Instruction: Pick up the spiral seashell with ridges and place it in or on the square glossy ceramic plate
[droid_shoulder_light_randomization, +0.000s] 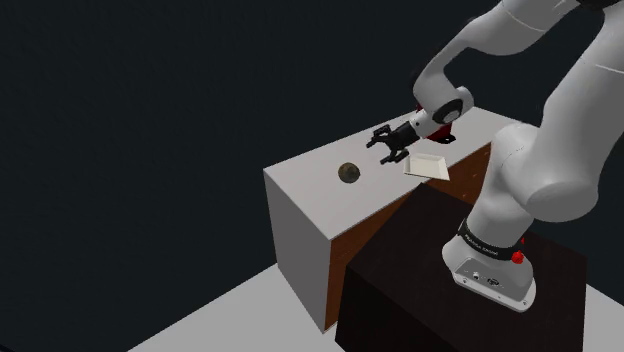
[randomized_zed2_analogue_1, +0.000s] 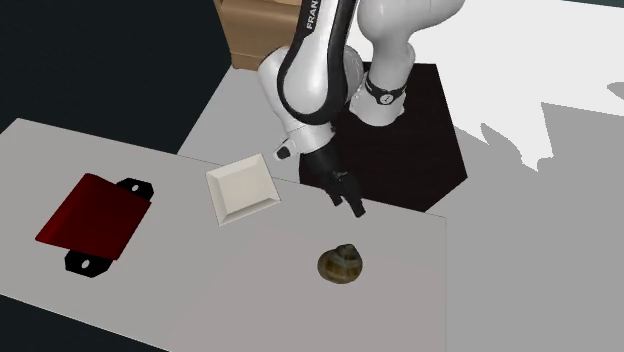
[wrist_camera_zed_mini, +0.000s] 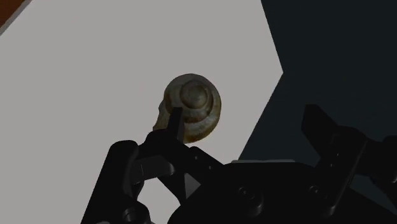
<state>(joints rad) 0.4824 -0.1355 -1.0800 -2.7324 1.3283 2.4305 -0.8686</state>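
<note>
A brown-olive spiral seashell (droid_shoulder_light_randomization: 348, 172) (randomized_zed2_analogue_1: 341, 263) (wrist_camera_zed_mini: 194, 105) lies on the grey tabletop (droid_shoulder_light_randomization: 310, 175), near the end at the shoulder view's left. The square white plate (droid_shoulder_light_randomization: 428, 165) (randomized_zed2_analogue_1: 243, 188) sits flat near the table's edge by the stand. My black gripper (droid_shoulder_light_randomization: 385, 143) (randomized_zed2_analogue_1: 350, 203) (wrist_camera_zed_mini: 245, 124) hovers above the table between the plate and the shell, touching neither. It is open, its fingers wide apart and empty. In the wrist view the shell lies just beyond one fingertip (wrist_camera_zed_mini: 172, 121).
A flat dark red object with black end brackets (randomized_zed2_analogue_1: 90, 218) rests on the table beyond the plate, at the second exterior view's left. The dark stand box (droid_shoulder_light_randomization: 450, 300) abuts the table. A brown box (randomized_zed2_analogue_1: 262, 25) stands behind the arm.
</note>
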